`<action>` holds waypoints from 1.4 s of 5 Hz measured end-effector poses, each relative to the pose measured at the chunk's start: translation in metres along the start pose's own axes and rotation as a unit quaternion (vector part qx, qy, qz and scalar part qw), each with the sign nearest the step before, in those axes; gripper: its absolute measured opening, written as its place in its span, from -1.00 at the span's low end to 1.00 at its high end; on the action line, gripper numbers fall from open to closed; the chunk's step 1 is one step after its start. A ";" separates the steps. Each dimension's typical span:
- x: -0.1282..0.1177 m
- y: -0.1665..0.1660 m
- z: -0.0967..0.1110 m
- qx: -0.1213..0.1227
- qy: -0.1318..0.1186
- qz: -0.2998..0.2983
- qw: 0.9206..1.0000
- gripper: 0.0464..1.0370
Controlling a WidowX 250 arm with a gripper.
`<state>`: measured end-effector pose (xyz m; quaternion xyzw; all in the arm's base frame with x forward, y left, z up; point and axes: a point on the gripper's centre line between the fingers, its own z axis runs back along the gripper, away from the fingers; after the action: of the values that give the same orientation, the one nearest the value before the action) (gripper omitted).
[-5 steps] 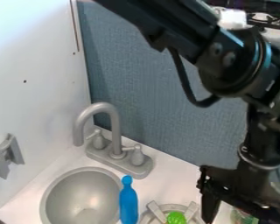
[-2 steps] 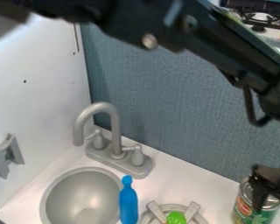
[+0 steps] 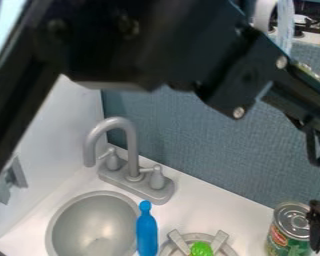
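A single fixed camera is looking down at a slant from close above the bench (image 3: pixel 196 215), facing the corner where a white wall (image 3: pixel 69 135) is meeting a blue-gray panel (image 3: pixel 189 140).

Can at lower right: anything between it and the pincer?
Nothing visible. The pincer is right at the can's edge in the picture; whether they touch, I can't tell. The green thing and blue bottle are on the can's other side, out of that gap.

A white wall (image 3: pixel 70 132) meets blue-grey panelling (image 3: pixel 183 142) (finely textured).
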<state>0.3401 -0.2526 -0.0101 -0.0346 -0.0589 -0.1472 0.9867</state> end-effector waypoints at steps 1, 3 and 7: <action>0.008 -0.005 -0.012 -0.014 -0.010 -0.005 1.000 0.93; 0.017 -0.013 -0.031 -0.034 -0.022 -0.005 0.999 0.93; 0.007 0.065 -0.045 0.012 -0.019 0.065 0.998 0.92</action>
<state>0.3702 -0.1967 -0.0572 -0.0298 -0.0773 -0.0810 0.9933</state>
